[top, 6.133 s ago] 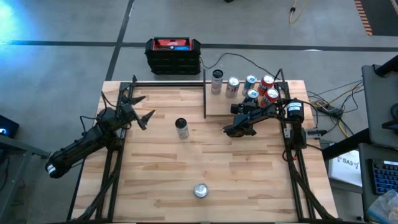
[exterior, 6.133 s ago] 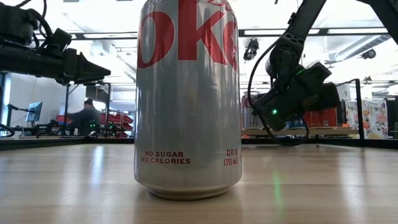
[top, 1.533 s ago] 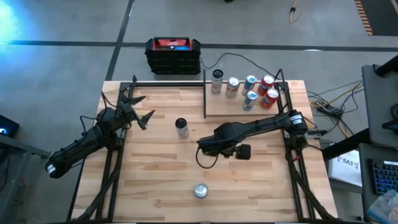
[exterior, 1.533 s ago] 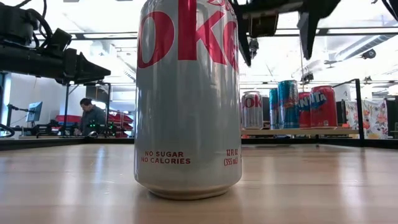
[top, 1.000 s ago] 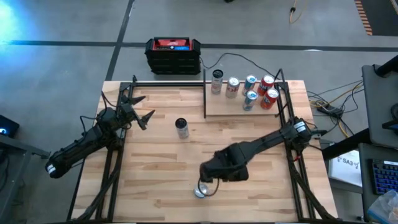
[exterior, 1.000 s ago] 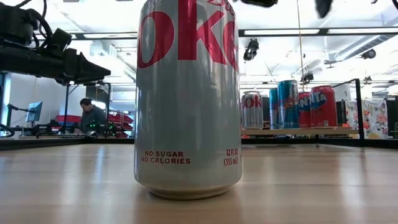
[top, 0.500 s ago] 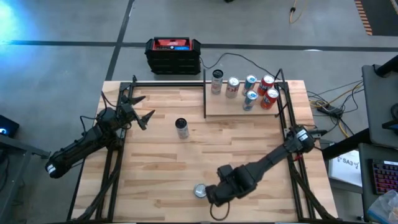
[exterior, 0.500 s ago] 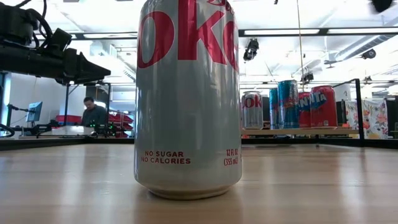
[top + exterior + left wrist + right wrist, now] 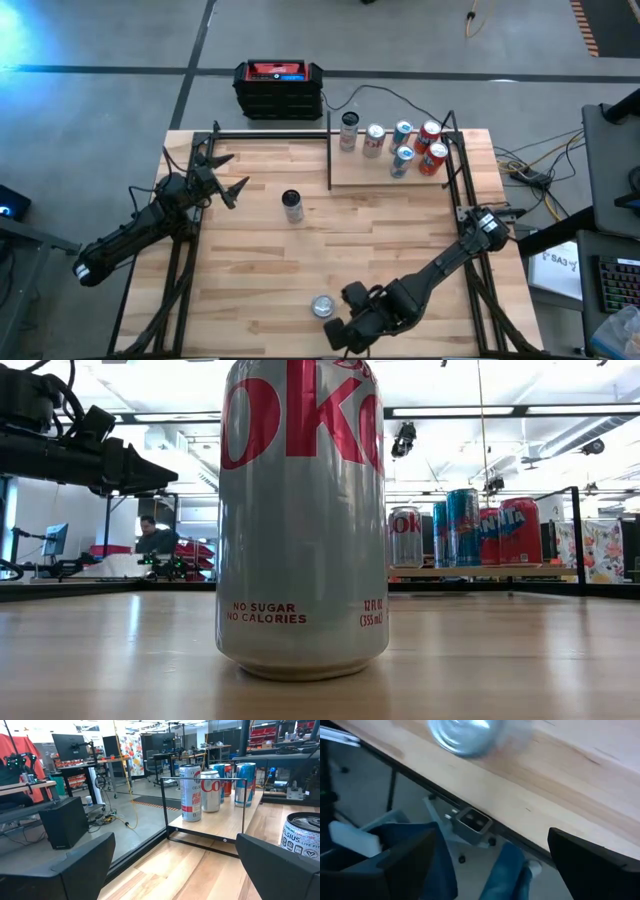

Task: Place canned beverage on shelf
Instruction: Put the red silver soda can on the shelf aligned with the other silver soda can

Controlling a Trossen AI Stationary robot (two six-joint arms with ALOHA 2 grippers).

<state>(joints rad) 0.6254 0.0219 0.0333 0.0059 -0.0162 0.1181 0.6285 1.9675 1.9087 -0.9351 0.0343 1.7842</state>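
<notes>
Butcher-block planks make up the big tabletop point(image 9: 400, 240), and at its near edge stands a silver Diet Coke can with red lettering point(image 9: 322, 306) – it fills the low view point(image 9: 303, 520). Just beside that can, at the very edge, hangs the right gripper point(image 9: 345, 322), its dark fingers spread wide and holding nothing; its wrist camera looks down past the table edge with the can's top point(image 9: 465, 735) in sight. Farther in, mid-table, a second can with a dark top point(image 9: 292, 205) stands alone. Over at the left side the left gripper point(image 9: 235, 180) waits above the wood, fingers wide apart and empty. At the far right sits the small light wood shelf edged with thin black rods point(image 9: 355, 170) – six cans point(image 9: 403, 145) stand on it, silver, blue and red.
</notes>
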